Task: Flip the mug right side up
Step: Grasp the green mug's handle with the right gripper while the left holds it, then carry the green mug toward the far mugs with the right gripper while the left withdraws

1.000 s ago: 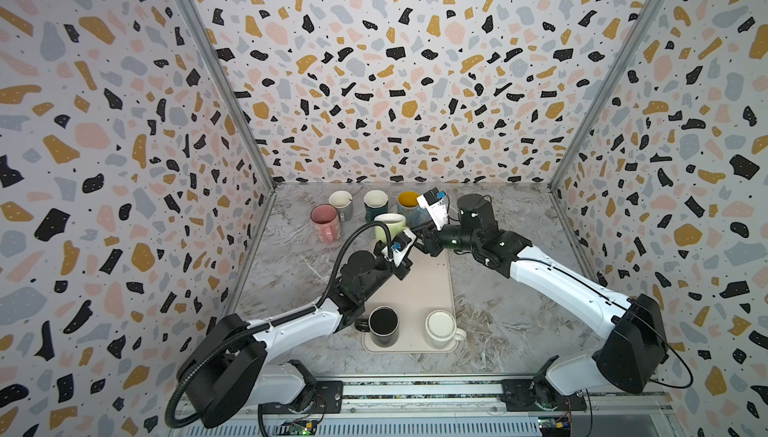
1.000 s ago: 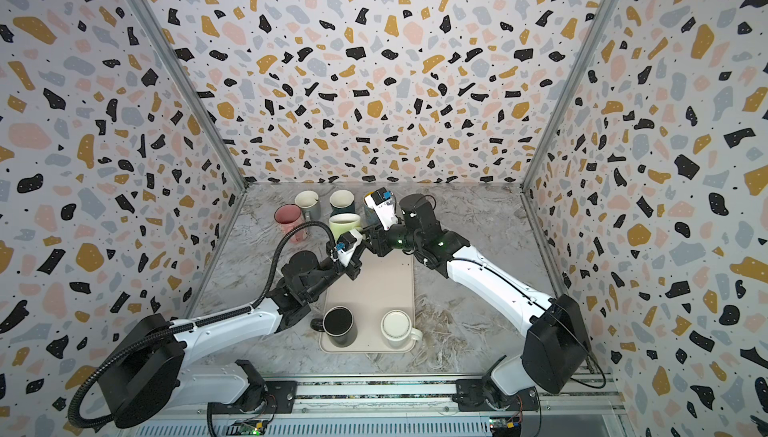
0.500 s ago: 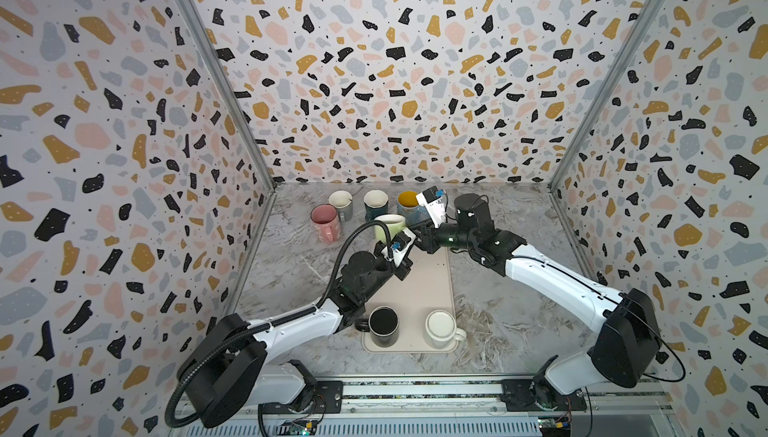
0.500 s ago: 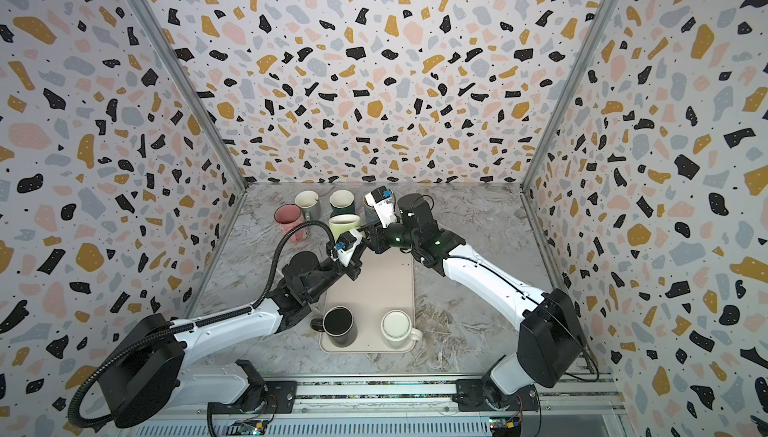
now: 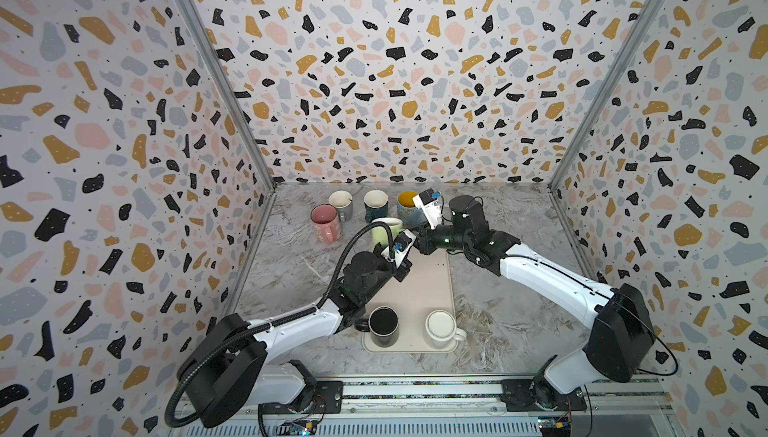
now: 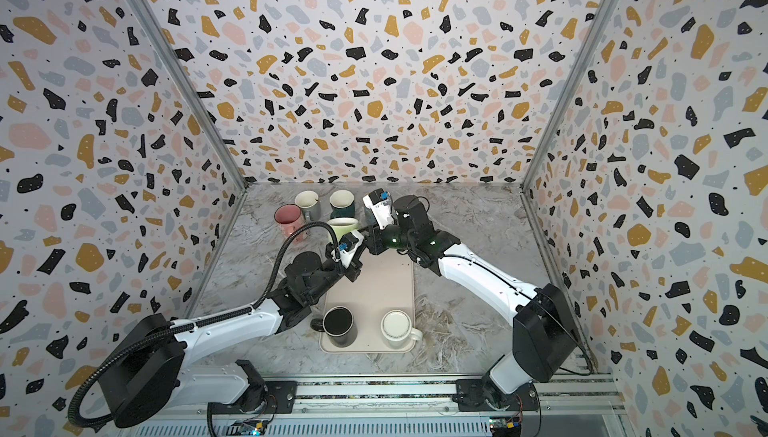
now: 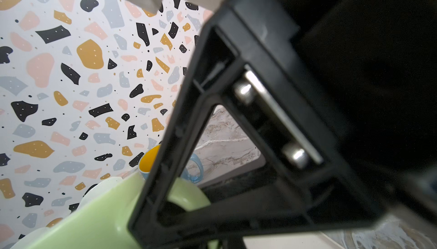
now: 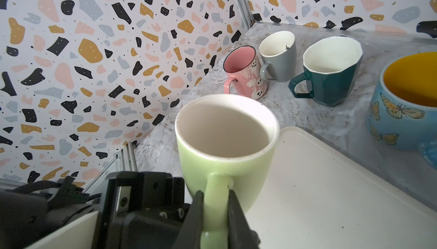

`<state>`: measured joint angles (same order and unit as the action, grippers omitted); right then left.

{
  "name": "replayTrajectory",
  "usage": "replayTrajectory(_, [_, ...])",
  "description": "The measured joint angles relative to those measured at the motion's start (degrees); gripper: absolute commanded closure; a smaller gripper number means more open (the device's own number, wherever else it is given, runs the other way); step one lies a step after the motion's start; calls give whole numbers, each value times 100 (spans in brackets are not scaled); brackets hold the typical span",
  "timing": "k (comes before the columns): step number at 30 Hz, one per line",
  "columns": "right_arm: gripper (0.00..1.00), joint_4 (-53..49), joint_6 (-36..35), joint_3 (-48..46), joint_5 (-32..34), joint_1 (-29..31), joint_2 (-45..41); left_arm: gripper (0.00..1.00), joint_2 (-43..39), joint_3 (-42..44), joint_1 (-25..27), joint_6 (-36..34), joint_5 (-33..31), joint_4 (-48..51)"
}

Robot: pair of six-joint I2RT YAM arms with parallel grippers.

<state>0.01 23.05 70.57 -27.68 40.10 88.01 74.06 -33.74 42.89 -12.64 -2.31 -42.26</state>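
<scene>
above the far end of the tray [image 5: 424, 289], in both top views, the green mug [image 5: 386, 226] is held upright with its mouth up. the right gripper [image 5: 417, 239] reaches to it from the right. the left gripper [image 5: 402, 268] sits just beside it on the near side. from up here i cannot tell how either pair of jaws stands. a black mug [image 5: 383, 322] and a white mug [image 5: 441, 326] stand at the tray's near end. at the back of the table [image 5: 498, 214] are a pink mug [image 5: 324, 221], a grey mug [image 5: 341, 204], a dark green mug [image 5: 376, 204] and a blue mug [image 5: 407, 206] with a yellow inside.

in the left wrist view, the right gripper's black frame fills much of the picture, close and blurred, with the green mug's wall and handle behind it. the left gripper's jaws are closed.

in the right wrist view, the right gripper's two black fingers [image 8: 196, 212] press on either side of the green mug's handle, clamped on it. the left gripper's body lies just beside the mug, its jaws closed on the handle too.
</scene>
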Motion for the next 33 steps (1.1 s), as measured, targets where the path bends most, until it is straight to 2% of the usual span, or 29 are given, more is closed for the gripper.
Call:
replayTrajectory(7, [100, 4, 4, 0, -9, 15, 0, 98, -57, 0, 31, -15, -247, 105])
replayTrajectory(14, [100, 151, 116, -83, -35, 20, -2, 79, -166, 0, 55, -7, -341, 238])
replayTrajectory(17, [100, 245, 184, -188, -4, -81, -15, 74, -282, 0, 61, -2, -350, 376])
replayTrajectory(24, [100, 516, 326, -461, -24, -142, -105, 69, -529, 0, 76, -2, -385, 780])
replayTrajectory(33, [100, -26, 278, -785, 116, -431, -166, 68, -1239, -2, 66, -17, -623, 487])
